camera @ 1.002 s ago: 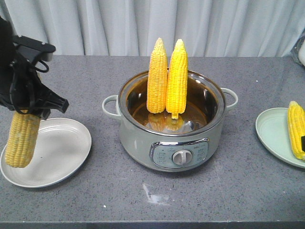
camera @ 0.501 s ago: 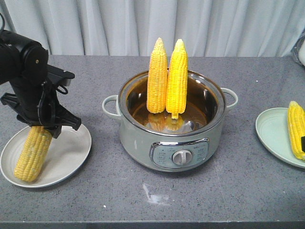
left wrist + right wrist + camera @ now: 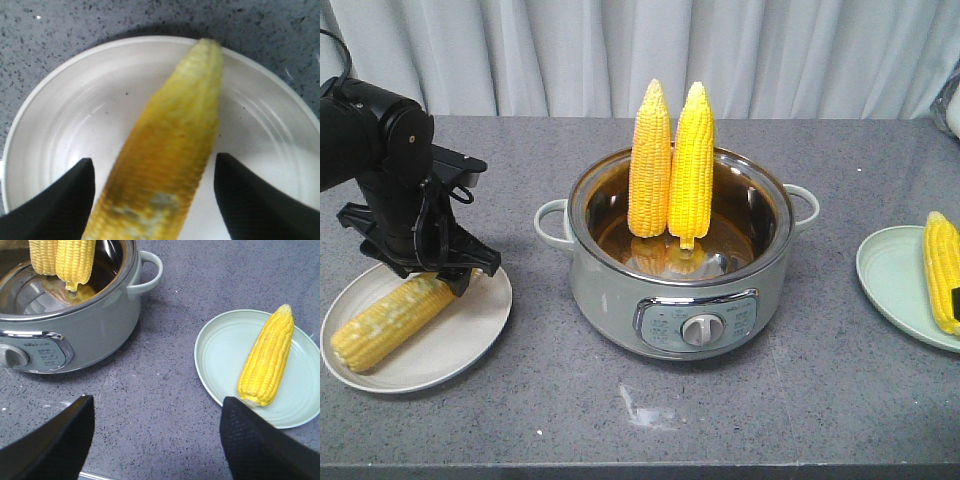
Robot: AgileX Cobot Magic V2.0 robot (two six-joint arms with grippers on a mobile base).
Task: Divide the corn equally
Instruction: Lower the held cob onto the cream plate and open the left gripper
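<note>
Corn: one cob [image 3: 388, 323] lies flat on the white plate [image 3: 455, 345], its far part between the fingers of the left gripper [image 3: 155, 172], which stand spread to either side with a gap on each and do not grip it; two cobs [image 3: 650, 170] stand upright, tips up and touching, in the grey-green pot [image 3: 615, 300]; the fourth cob [image 3: 266, 360] lies on the green plate [image 3: 220, 350], ahead of the right gripper [image 3: 157, 402], whose fingers are wide apart over bare surface. Surface is a speckled grey counter [image 3: 800, 400]; a pale pleated curtain [image 3: 800, 50] hangs behind.
</note>
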